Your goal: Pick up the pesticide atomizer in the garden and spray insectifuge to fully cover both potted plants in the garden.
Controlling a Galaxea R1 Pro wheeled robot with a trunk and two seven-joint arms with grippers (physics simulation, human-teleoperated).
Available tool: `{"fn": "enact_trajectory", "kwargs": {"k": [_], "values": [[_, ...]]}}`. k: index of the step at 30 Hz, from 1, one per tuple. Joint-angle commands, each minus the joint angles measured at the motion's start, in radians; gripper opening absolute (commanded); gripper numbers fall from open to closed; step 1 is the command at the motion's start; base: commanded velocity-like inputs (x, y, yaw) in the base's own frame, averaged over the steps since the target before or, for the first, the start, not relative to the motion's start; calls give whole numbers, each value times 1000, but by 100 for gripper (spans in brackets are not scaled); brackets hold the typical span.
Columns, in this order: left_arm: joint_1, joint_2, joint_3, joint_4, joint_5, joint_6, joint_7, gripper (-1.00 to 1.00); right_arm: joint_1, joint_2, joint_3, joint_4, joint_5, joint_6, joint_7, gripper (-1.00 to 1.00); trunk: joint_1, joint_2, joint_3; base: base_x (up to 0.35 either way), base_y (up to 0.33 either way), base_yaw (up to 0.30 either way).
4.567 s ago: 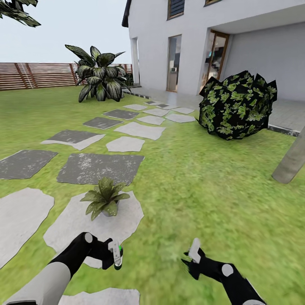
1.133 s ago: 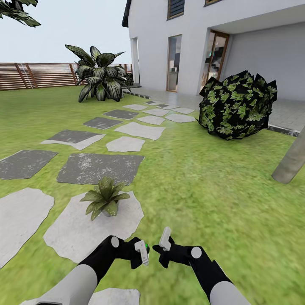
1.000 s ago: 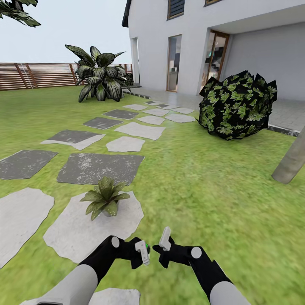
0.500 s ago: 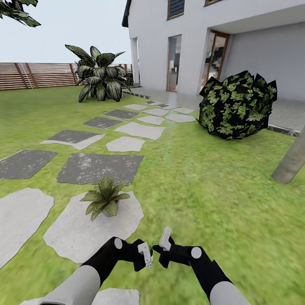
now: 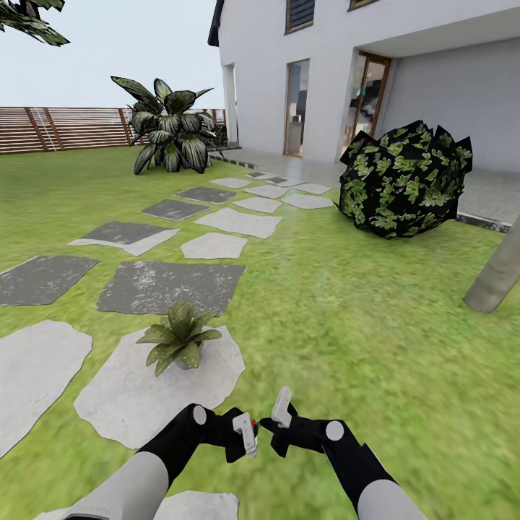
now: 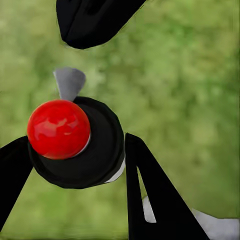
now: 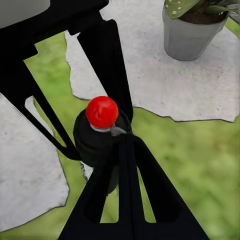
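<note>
Setting: green lawn (image 5: 347, 310) with grey stone pavers, white house and slatted wooden fence (image 5: 58, 128) behind; round dark leafy bush (image 5: 404, 180) far ahead of the right gripper.
Atomizer: small black-bodied pesticide atomizer (image 7: 100, 137) with a round cap, held just ahead of the right gripper.
Left gripper (image 5: 245, 433): clamped on the atomizer body, fingers either side.
Right gripper (image 5: 282, 412): tip against the atomizer's top; fingers apart or together, cannot tell.
Change: cap indicator (image 6: 58, 128) was green half a second ago, now red; arms barely moved.
Meaning: likely the sprayer has just been toggled.
Potted plant: low green rosette in a pale pot (image 5: 179, 338), on a pale paver (image 5: 123, 397) ahead of the left gripper, apart from the nozzle.
</note>
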Motion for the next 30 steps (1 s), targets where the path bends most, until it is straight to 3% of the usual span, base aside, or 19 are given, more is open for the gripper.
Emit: {"fn": "enact_trajectory", "kwargs": {"k": [1, 2, 10, 15, 20, 21, 26, 29, 30], "values": [[0, 6, 0, -1, -13, -9, -2, -100, 0, 2, -8, -1, 9, -5, 6, -100, 0, 0, -1, 0, 0, 0], [0, 12, 0, 0, -14, -9, -2, -100, -1, 2, -8, -1, 9, -5, 6, -100, 0, 0, -1, 0, 0, 0], [9, 158, 0, 10, -12, -10, -2, -100, 0, 2, -8, -1, 13, -5, 6, -100, 0, 0, -1, 0, 0, 0], [73, 244, -1, 26, -14, -11, -2, -100, 0, 2, -10, -2, 18, -5, 3, -100, 0, 0, -1, 0, 0, 0], [83, 316, 4, 31, -1, -11, 0, -100, 0, 2, -16, -2, 17, -5, -2, -100, 0, 0, -1, 0, 0, 0], [84, 324, 7, 34, 0, -11, 1, -100, 0, 2, -17, -2, 16, -5, -2, 100, 0, 0, -1, 0, 0, 0], [84, 332, 14, 37, 17, -9, 18, -100, 0, -2, -17, -4, 16, -5, -18, 100, 0, 0, -1, 0, 0, 0], [84, 332, 26, 74, 101, -9, 88, -100, 1, -52, -15, 34, 18, -7, -107, 100, 0, 0, -1, 0, 0, 0], [84, 332, 34, 112, 160, -10, 130, -100, 1, -73, -16, 86, 17, -8, -178, 100, 0, 0, -1, 0, 0, 0]]}}
